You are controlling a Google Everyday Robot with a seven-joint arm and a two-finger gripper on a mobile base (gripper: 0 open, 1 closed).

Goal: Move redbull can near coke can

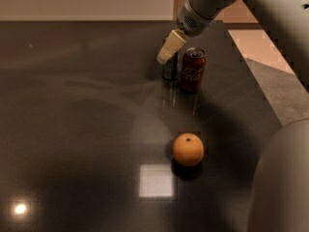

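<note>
The slim silver-grey redbull can (170,69) stands upright on the dark table (77,105), just left of the red coke can (193,69), almost touching it. My gripper (170,48) hangs from the arm at the upper right. It sits at the top of the redbull can and hides the can's upper part. The coke can stands free to the right of the gripper.
An orange (188,149) lies on the table nearer the camera, below the two cans. The table's right edge (256,88) runs close beside the coke can, with floor beyond it. The arm's large body (282,178) fills the lower right.
</note>
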